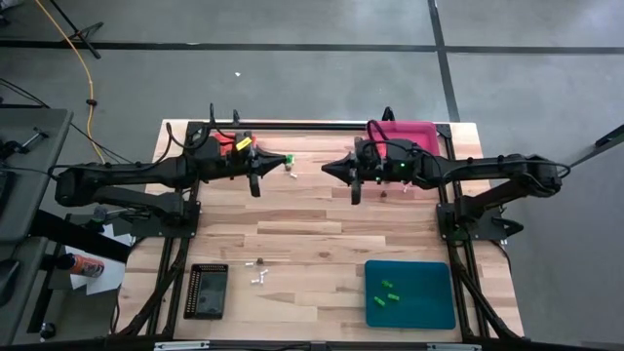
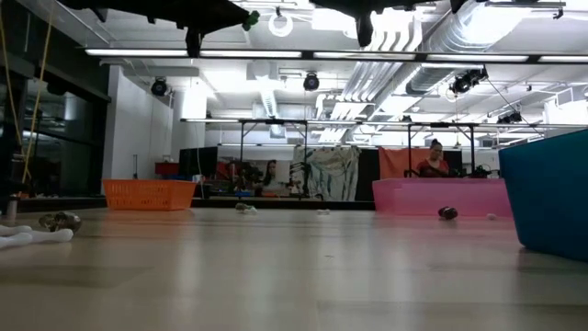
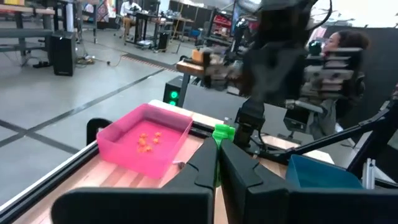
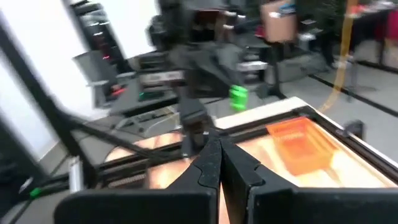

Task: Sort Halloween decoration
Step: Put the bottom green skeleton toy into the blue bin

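My left gripper point(image 1: 284, 157) hangs high over the table's far middle, pointing level toward the right, and is shut on a bright green trinket point(image 1: 290, 156) of the Halloween decoration. My right gripper point(image 1: 326, 168) faces it from the right at the same height, shut and with nothing in it. In the right wrist view the green trinket point(image 4: 238, 98) shows beyond my shut fingers point(image 4: 211, 146). Other trinkets lie on the table: a white one point(image 1: 292, 176), a dark brown one point(image 1: 383, 192), and white ones point(image 1: 258, 278) near the front. My left gripper pinches the green trinket point(image 3: 222, 132) between its two fingers at their free ends. The fingers come at it level, from the table's left. The trinket is lifted well clear of the table point(image 2: 250, 17).
A pink tray point(image 1: 402, 131) with orange trinkets stands far right, and an orange tray point(image 1: 245, 139) far left, partly under my left arm. A teal tray point(image 1: 410, 293) with green trinkets stands near right and a black tray point(image 1: 207, 291) near left. The table's middle is bare wood.
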You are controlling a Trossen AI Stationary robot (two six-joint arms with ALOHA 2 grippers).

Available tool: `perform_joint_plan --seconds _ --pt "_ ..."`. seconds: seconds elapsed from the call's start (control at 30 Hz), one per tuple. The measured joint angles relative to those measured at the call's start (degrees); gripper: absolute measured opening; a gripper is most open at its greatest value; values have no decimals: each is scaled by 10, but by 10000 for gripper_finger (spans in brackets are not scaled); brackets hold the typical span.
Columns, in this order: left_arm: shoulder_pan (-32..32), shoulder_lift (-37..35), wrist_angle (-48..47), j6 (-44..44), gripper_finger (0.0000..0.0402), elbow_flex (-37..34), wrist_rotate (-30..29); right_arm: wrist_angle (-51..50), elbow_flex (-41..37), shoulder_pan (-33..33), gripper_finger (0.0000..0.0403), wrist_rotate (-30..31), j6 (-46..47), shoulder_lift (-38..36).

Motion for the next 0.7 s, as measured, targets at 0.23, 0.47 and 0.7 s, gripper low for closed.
perform_joint_plan --seconds 0.23,0.47,0.7 --pt "0 24 68 1 0 1 18 14 32 3 83 42 5 60" --pt "-20 90 66 11 0 31 19 8 91 3 180 65 -10 114" --pt "-29 107 68 49 0 45 -14 -26 100 3 193 65 -11 118"
